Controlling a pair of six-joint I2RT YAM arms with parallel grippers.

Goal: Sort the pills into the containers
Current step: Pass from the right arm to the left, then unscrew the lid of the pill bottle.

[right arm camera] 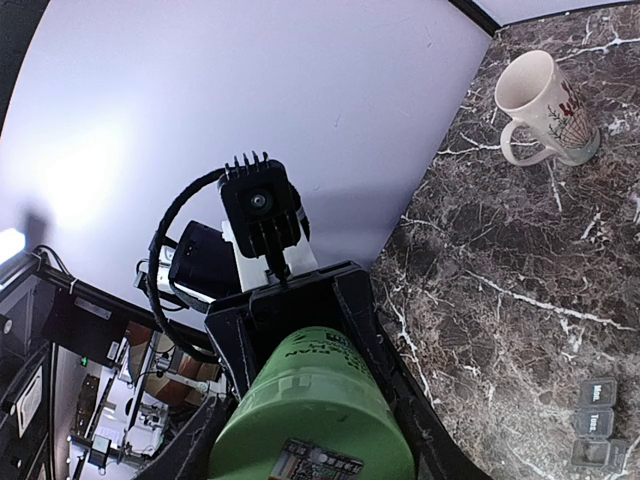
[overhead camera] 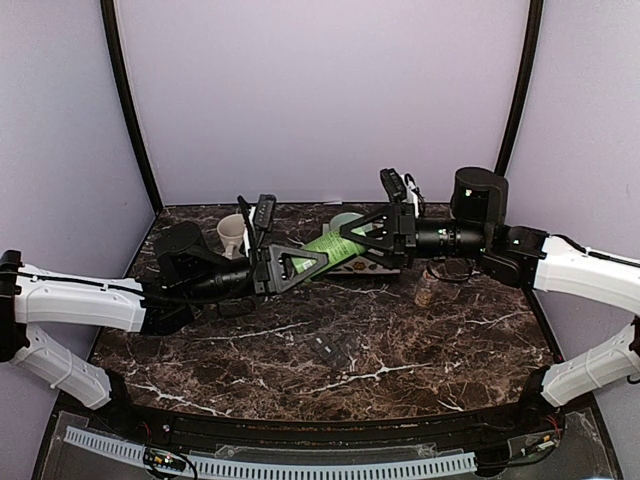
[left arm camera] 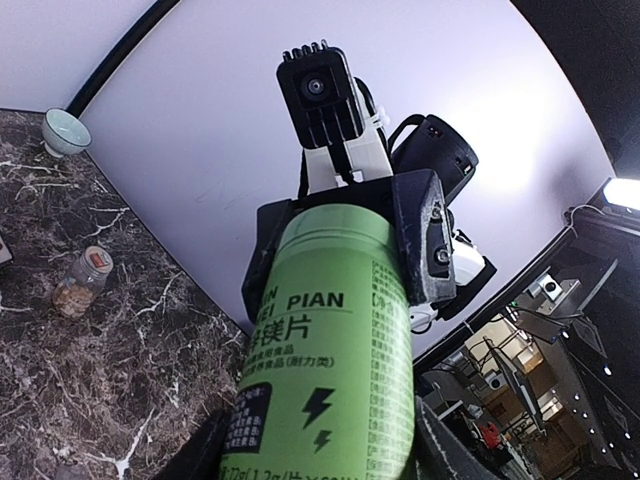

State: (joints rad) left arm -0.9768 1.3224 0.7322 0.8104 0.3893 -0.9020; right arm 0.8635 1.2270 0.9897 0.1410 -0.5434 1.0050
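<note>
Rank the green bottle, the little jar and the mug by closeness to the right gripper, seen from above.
1. The green bottle, clamped in the right gripper itself.
2. The little jar, just to its right, nearer the bases.
3. The mug, far left, beyond the left gripper.

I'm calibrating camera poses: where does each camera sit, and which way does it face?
Top external: above and behind the bases, looking down at the table; left arm and right arm show.
Left wrist: on its arm, looking along the green bottle at the right gripper.
Right wrist: opposite, looking along it at the left gripper; mug beyond.
Shared: both wrist views show that green bottle.
</note>
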